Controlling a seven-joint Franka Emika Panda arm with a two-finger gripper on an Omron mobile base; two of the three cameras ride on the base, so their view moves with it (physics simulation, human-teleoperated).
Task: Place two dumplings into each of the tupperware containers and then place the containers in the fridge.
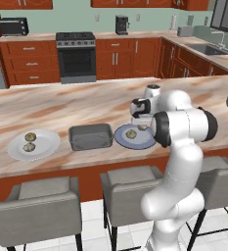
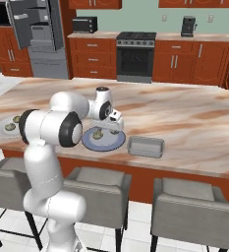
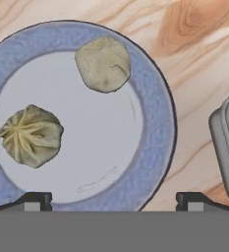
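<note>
1. Marble island counter (image 1: 86, 105) carries a blue-grey plate (image 3: 155, 98) with two dumplings (image 3: 103, 64), beside a grey tupperware container (image 1: 90, 136).
2. Gripper (image 3: 113, 199) hovers above the plate, jaws spread wide, holding and touching nothing.
3. Fridge (image 2: 40, 37) stands far back, open.

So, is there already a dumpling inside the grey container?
No, the container shows a bare grey bottom, and the dumplings lie on the blue plate and the white plate.
</note>
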